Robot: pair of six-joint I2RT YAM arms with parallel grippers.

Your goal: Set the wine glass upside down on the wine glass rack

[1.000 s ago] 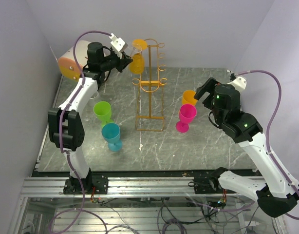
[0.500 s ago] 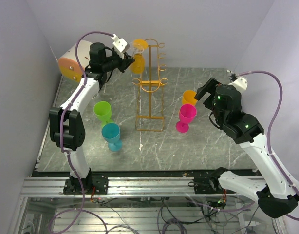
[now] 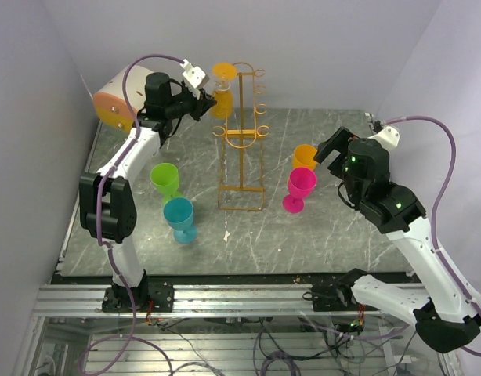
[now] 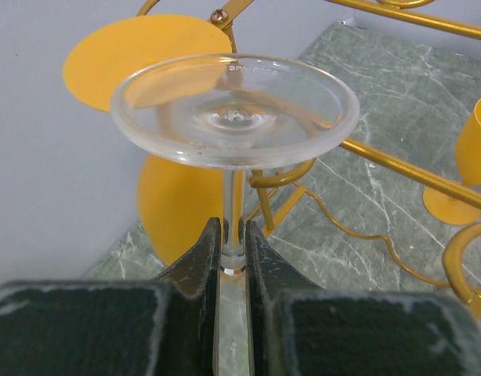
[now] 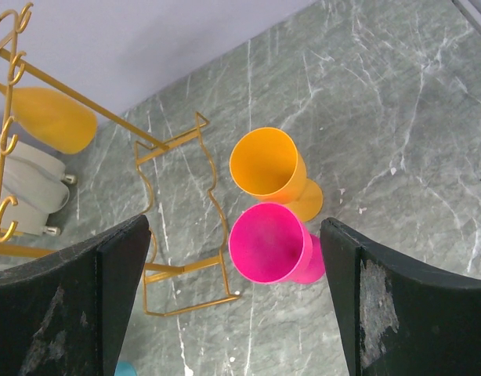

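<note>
The clear wine glass (image 4: 234, 110) is clamped by its stem in the left gripper (image 4: 233, 237), foot disc facing up, high above the table (image 3: 319, 235). It is close beside the wine glass rack (image 3: 242, 141), where a yellow glass (image 4: 178, 211) hangs. The right gripper (image 5: 234, 229) hovers with its jaws spread wide and empty over the pink glass (image 5: 265, 244) and the orange glass (image 5: 264, 160).

The wine glass rack (image 3: 242, 141) is orange-yellow, wine glass (image 4: 234, 110) clear, table (image 3: 327, 235) white-veined grey-green.

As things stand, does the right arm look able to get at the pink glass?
Probably yes: the right gripper hangs open above the pink glass, with nothing between them. The orange glass stands close beside it, so a finger might knock that.
</note>
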